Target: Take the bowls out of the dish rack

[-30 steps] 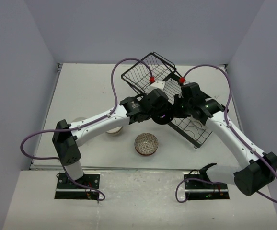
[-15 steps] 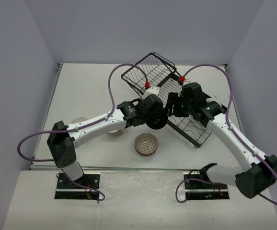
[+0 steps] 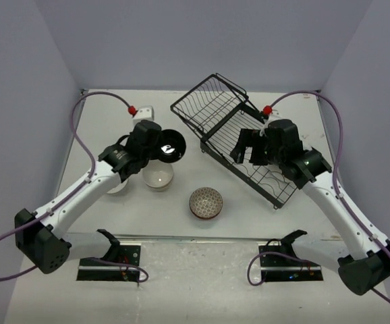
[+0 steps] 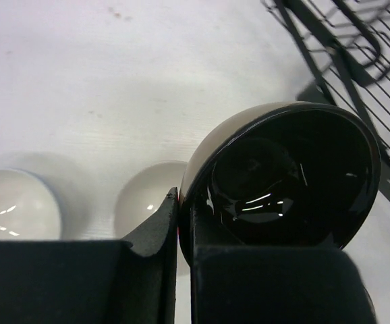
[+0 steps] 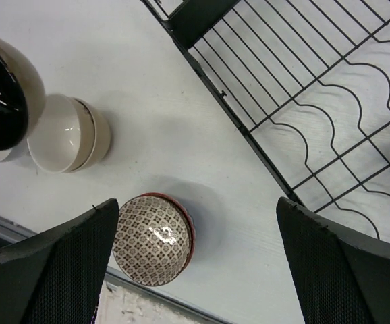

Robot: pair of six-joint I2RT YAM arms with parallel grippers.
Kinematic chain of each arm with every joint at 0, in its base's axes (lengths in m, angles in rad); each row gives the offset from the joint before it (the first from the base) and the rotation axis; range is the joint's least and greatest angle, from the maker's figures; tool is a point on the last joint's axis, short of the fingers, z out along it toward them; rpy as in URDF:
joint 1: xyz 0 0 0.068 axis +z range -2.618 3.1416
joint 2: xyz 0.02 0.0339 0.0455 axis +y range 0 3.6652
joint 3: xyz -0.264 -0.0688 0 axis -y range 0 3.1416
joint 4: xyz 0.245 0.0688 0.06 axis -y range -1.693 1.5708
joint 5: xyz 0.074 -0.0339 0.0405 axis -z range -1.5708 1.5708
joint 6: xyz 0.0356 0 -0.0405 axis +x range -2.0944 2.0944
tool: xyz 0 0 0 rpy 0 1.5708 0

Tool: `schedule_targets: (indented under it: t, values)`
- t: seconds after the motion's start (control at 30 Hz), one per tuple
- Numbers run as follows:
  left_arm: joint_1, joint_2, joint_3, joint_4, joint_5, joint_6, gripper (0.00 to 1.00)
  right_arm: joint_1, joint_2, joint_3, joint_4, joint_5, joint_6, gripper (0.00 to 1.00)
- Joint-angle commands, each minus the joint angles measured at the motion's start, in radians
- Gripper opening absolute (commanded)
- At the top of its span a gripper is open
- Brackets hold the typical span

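Five bowls show. The left pincer point(image 4: 183, 219) is clamped on the rim of a round tan bowl with a glossy black inside point(image 4: 286, 182), one finger inside and one outside. That bowl hangs above the pale desk point(image 3: 107, 128), its mouth facing up, left of the rack. Three plain white round bowls point(image 4: 148, 206) point(image 4: 13, 202), two of them nested, stand upright side by side on the desk beneath it. A brown speckled-pattern bowl point(image 3: 206, 202) sits upright nearer the arm bases, apart from them.

There is one black wire dish rack point(image 3: 266, 172). Its long axis runs diagonally from far-left to near-right, and the smaller wire basket section point(image 3: 212, 101) is tipped up at the far-left end.

The right pincer point(image 3: 247, 147) hovers over the slotted tray, jaws spread wide and holding nothing.
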Motion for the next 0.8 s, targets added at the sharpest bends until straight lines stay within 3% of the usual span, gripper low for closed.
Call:
schedule_targets:
  t: [0.0, 0.2, 0.77]
  values:
    - [0.091, -0.087, -0.068, 0.095, 0.033, -0.033, 0.00, 0.002, -0.050, -0.019, -0.006, 0.049, -0.008, 0.99]
    - [0.209, -0.131, -0.172, 0.101, 0.148, -0.018, 0.00, 0.002, -0.091, -0.054, -0.010, 0.061, -0.017, 0.99]
    - [0.237, -0.133, -0.244, 0.047, 0.251, 0.005, 0.00, 0.002, -0.120, -0.107, -0.029, 0.213, -0.086, 0.99]
